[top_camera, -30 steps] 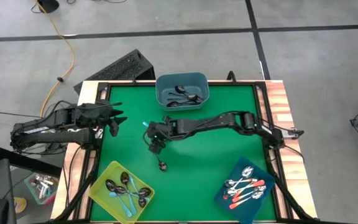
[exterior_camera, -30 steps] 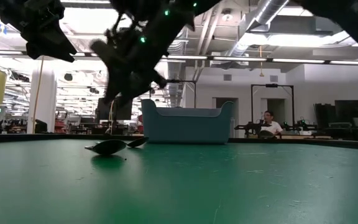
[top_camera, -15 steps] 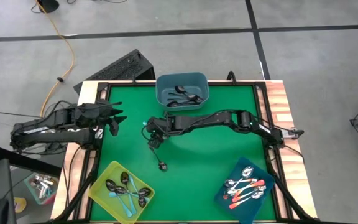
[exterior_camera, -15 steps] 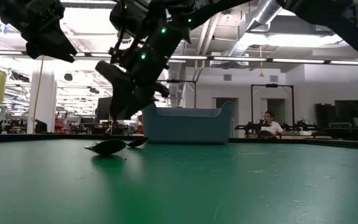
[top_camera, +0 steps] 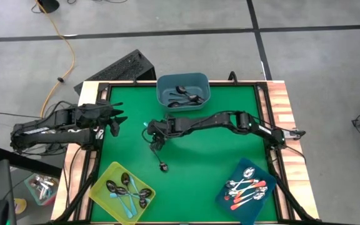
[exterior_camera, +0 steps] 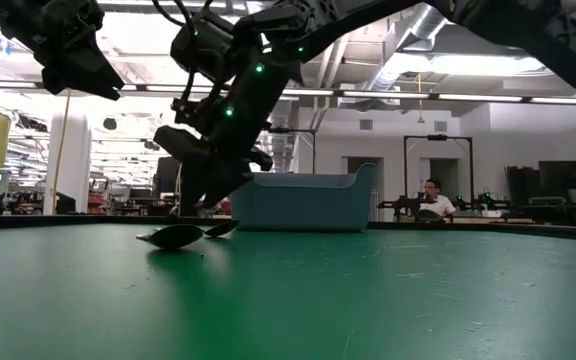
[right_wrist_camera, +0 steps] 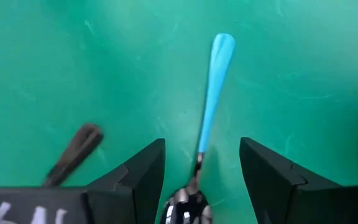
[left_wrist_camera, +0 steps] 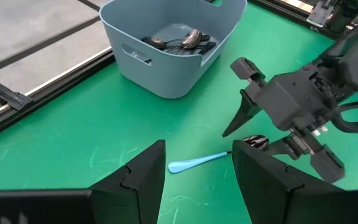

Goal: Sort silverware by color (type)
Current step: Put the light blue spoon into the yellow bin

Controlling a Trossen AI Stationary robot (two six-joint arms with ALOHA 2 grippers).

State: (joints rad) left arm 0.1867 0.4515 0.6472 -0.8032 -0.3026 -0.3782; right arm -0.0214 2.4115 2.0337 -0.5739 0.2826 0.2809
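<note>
A light blue-handled spoon (right_wrist_camera: pixel 214 87) lies flat on the green table (top_camera: pixel 199 156). Its shiny bowl (right_wrist_camera: pixel 188 204) sits between the fingers of my right gripper (right_wrist_camera: pixel 202 147). That gripper (top_camera: pixel 151 135) is open and hangs low over the spoon, one finger on either side, touching nothing. In the left wrist view the same spoon (left_wrist_camera: pixel 197 162) points away from the right gripper (left_wrist_camera: pixel 250 138). A dark plain spoon (top_camera: pixel 163 166) lies nearer the front edge, and its handle (right_wrist_camera: pixel 73 155) shows beside the right gripper. My left gripper (top_camera: pixel 114 122) waits open at the table's left edge.
A grey-blue bin (top_camera: pixel 183 90) holding dark spoons stands at the far edge. A yellow bin (top_camera: pixel 124 190) with blue-handled spoons is at the near left. A dark blue bin (top_camera: pixel 249 186) with red-handled spoons is at the near right. Bare green table lies between them.
My right gripper has sunk toward the table and shifted a little toward the far edge, coming down over the light blue spoon's bowl end. The spoons have stayed where they were.
</note>
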